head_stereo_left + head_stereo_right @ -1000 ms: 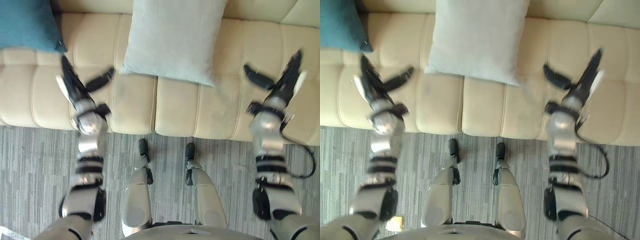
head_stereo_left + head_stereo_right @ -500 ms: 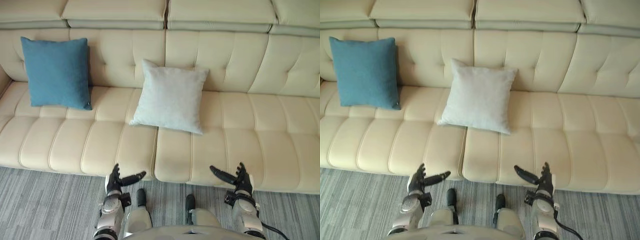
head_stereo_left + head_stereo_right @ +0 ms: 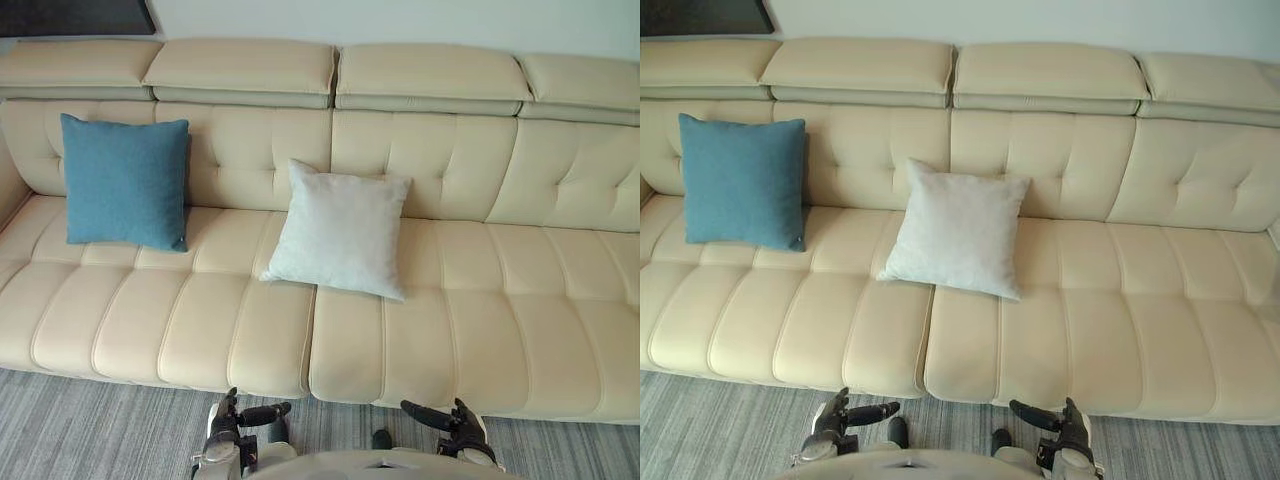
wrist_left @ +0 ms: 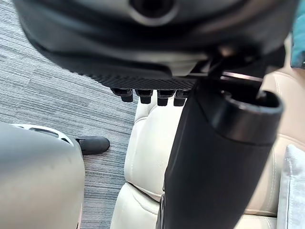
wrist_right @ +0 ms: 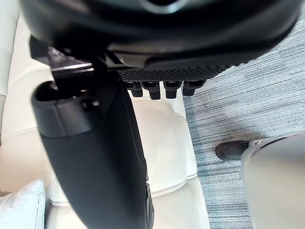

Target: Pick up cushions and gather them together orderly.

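Note:
A blue cushion leans upright against the backrest at the left end of the cream sofa. A pale grey cushion leans against the backrest near the sofa's middle, its lower edge on the seat. My left hand hangs low in front of the sofa's front edge, fingers straight, thumb pointing right, holding nothing. My right hand is level with it further right, also open and empty. Both hands are well short of the cushions. A corner of the grey cushion appears in the left wrist view.
The sofa's right half has bare seat. Grey striped carpet runs along the sofa's front. A dark panel hangs on the wall above the sofa's left end.
The camera has tilted up and back, so the whole sofa and wall now show. Both arms have dropped low and drawn back from the seat. The cushions have not moved.

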{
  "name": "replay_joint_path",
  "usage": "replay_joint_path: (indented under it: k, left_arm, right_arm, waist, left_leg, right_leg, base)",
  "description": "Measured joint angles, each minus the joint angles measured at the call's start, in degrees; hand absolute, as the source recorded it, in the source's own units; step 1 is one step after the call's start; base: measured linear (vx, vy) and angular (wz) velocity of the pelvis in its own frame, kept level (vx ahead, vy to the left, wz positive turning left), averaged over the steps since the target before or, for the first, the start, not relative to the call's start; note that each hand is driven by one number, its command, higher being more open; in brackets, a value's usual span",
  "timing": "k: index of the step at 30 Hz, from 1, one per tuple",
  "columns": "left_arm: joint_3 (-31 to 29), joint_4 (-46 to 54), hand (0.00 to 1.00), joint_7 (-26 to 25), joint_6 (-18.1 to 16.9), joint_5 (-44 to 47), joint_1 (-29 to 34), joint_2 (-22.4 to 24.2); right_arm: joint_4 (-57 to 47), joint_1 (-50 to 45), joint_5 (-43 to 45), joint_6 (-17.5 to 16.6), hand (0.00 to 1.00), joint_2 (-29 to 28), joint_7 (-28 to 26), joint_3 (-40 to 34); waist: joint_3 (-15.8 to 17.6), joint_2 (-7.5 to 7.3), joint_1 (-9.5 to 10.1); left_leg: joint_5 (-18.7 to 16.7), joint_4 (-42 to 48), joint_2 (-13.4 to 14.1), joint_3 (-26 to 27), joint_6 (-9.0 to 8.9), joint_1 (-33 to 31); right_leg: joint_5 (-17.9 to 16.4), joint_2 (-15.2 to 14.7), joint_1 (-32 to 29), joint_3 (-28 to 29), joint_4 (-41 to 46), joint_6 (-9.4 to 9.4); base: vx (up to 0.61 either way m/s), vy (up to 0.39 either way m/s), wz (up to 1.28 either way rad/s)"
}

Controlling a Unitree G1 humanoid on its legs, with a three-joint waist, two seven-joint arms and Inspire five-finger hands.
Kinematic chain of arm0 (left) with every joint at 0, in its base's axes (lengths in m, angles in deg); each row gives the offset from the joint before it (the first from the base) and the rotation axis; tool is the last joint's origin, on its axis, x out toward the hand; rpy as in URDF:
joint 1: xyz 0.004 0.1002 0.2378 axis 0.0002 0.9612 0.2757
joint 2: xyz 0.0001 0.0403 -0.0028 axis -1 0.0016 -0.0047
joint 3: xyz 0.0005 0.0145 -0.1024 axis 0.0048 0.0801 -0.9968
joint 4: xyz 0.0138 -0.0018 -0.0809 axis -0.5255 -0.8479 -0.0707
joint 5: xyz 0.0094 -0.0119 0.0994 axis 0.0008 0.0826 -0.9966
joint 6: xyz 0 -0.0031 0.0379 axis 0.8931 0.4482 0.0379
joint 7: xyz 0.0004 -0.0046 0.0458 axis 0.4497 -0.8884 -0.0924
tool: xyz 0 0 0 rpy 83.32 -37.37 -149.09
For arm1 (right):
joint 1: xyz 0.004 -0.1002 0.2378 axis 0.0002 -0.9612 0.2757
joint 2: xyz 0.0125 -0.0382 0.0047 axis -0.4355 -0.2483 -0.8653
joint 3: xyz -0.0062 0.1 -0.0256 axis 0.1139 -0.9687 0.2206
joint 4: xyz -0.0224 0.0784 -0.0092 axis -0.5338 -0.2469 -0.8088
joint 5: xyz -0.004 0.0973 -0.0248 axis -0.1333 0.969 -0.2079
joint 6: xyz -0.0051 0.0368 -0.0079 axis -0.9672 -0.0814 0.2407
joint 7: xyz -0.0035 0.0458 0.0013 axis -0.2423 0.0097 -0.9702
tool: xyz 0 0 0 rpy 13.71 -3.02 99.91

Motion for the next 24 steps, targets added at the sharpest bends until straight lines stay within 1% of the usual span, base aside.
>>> replay_joint_path:
  k: [2,6,10,11,13,14,15,16,17,18,19,20,21,22,23,24]
  left_arm:
    - [-0.1,-1.4,1.0,0.1,0.0,0.0,-0.1,-0.4]
    - [-0.1,-2.2,1.0,0.2,0.0,0.0,-0.4,-0.6]
    - [-0.7,-2.2,1.0,0.1,-0.1,0.0,-0.6,-0.9]
    - [-0.7,-2.2,1.0,0.0,-0.1,0.0,-1.2,-1.3]
    - [-0.5,-2.2,1.0,-0.1,-0.1,0.0,-1.8,-1.4]
    - [-0.5,-2.2,1.0,-0.2,0.0,0.0,-2.7,-1.0]
    - [-0.5,-2.2,1.0,-0.2,0.0,0.0,-3.1,-0.5]
    - [-0.5,-2.1,1.0,-0.2,0.1,0.0,-3.3,0.0]
    - [-0.5,-1.8,1.0,0.0,0.0,0.0,-3.6,0.1]
    - [-0.6,-1.4,1.0,-0.2,0.0,0.1,-3.7,0.5]
    - [-0.5,-0.6,1.0,-0.4,0.0,0.1,-3.2,0.5]
    - [-0.6,0.4,1.0,-0.7,0.0,0.1,-2.9,0.4]
    - [-0.7,0.6,1.0,-0.9,0.0,0.1,-2.8,0.3]
    - [-1.0,0.5,1.0,-1.3,0.0,0.1,-2.7,1.1]
    - [-1.0,0.6,1.0,-1.3,0.0,0.1,-2.7,1.4]
    - [-0.9,0.6,1.0,-1.3,0.0,0.1,-2.8,2.3]
  right_arm:
    - [1.3,0.1,0.0,0.0,1.0,0.2,-0.1,0.0]
    - [2.0,0.4,-0.4,0.1,1.0,0.6,-0.1,-0.1]
    - [1.9,1.4,-0.4,0.2,1.0,0.5,-0.1,-0.7]
    - [1.9,2.4,-0.5,0.3,1.0,0.2,-0.1,-0.7]
    - [1.8,2.8,-0.5,0.4,1.0,-0.1,0.1,-0.5]
    - [1.8,3.0,-0.6,0.6,1.0,-0.1,0.2,0.1]
    - [1.7,2.9,-0.7,0.6,1.0,-0.1,0.3,0.6]
    - [1.7,2.6,-0.7,0.6,1.0,-0.3,0.3,0.8]
    - [1.7,2.5,-0.7,0.6,1.0,-0.5,0.3,0.9]
    - [1.6,2.5,-0.7,0.8,1.0,-1.2,0.3,0.9]
    - [1.5,2.4,-0.4,1.0,1.0,-1.8,0.2,0.9]
    - [1.3,2.4,-0.4,1.0,1.0,-2.1,0.2,1.1]
    - [1.0,2.7,-0.4,0.8,1.0,-2.1,0.2,1.3]
    - [0.6,3.4,-0.4,0.5,1.0,-1.7,0.3,1.5]
    - [0.3,3.8,-0.4,0.5,1.0,-1.5,0.4,1.6]
    - [0.0,4.5,-0.4,0.4,1.0,-1.2,0.7,1.6]
  waist:
    - [-0.2,-0.18,-0.28]
    - [-0.6,-0.36,-0.45]
    - [0.1,-0.98,-0.23]
    - [0.8,-1.71,-0.06]
    - [1.4,-2.06,-0.08]
    - [2.1,-2.13,-0.11]
    - [2.4,-2.2,-0.12]
    - [2.4,-2.25,-0.11]
    - [2.5,-2.01,-0.06]
    - [2.8,-1.83,-0.12]
    - [2.7,-2.09,0.09]
    - [2.5,-2.51,0.67]
    - [2.1,-3.04,1.09]
    - [1.2,-1.72,1.5]
    - [1.3,-1.09,1.52]
    - [1.8,-0.25,1.76]
  left_leg:
    - [-0.3,0.0,-0.2,0.0,0.06,1.2]
    - [-1.0,0.0,-0.7,0.6,0.02,1.5]
    - [-2.2,1.3,-0.8,4.0,0.32,1.1]
    - [-4.3,4.7,-0.4,5.7,0.39,-0.1]
    - [-6.8,9.6,0.5,6.4,0.54,-2.4]
    - [-9.1,13.7,1.5,6.2,0.78,-4.5]
    - [-9.8,14.9,1.6,5.8,1.24,-5.2]
    - [-9.9,15.1,1.7,5.9,1.37,-5.4]
    - [-9.4,15.0,2.5,6.1,2.25,-6.0]
    - [-9.2,15.3,2.7,6.3,2.28,-6.3]
    - [-9.0,15.5,2.6,6.2,1.94,-5.9]
    - [-8.9,15.5,2.3,6.4,1.63,-5.5]
    - [-8.8,15.4,1.9,6.5,1.42,-5.9]
    - [-7.9,14.8,2.4,6.1,1.31,-7.6]
    - [-7.3,14.3,2.5,5.9,1.36,-7.9]
    - [-5.6,12.8,2.8,5.4,0.91,-8.4]
  right_leg:
    - [0.0,-0.2,1.2,0.1,-0.3,0.04]
    - [0.5,-0.6,0.9,1.4,-0.5,0.48]
    - [1.2,-0.7,-1.7,5.2,0.7,0.71]
    - [1.3,-0.6,-3.2,7.3,2.1,0.75]
    - [1.4,-0.4,-5.0,7.4,4.1,0.7]
    - [1.7,-0.1,-6.5,5.4,6.3,0.27]
    - [2.0,-0.1,-7.0,4.6,6.9,-0.1]
    - [2.6,-0.1,-6.8,4.1,6.0,-0.03]
    - [2.3,-0.1,-6.8,3.2,6.2,-0.17]
    - [-3.0,-1.0,-9.0,-0.5,15.2,-2.61]
    - [-7.1,-2.0,-9.7,-3.4,22.7,-2.41]
    - [-8.6,-2.4,-9.1,-4.5,23.3,-1.88]
    - [-9.4,-2.3,-8.5,-4.7,20.6,-1.59]
    - [-8.4,-0.9,-8.2,-5.1,16.0,-2.35]
    - [-7.5,-0.4,-8.2,-5.3,14.6,-2.61]
    - [-6.5,0.3,-8.2,-5.8,13.1,-2.9]
  base:
    - [-0.02,0.017,0.0]
    - [-0.04,0.043,-0.14]
    - [-0.04,0.05,-0.52]
    - [-0.06,0.04,-0.64]
    - [-0.05,0.013,-0.48]
    - [-0.07,-0.004,-0.32]
    - [-0.07,0.002,-0.26]
    - [-0.08,0.006,-0.11]
    - [-0.07,-0.035,0.02]
    - [-0.04,-0.087,0.11]
    - [0.0,-0.109,0.1]
    - [0.03,-0.123,0.02]
    - [0.02,-0.108,-0.06]
    - [0.02,-0.112,-0.02]
    - [0.01,-0.086,0.06]
    - [0.0,-0.072,0.15]
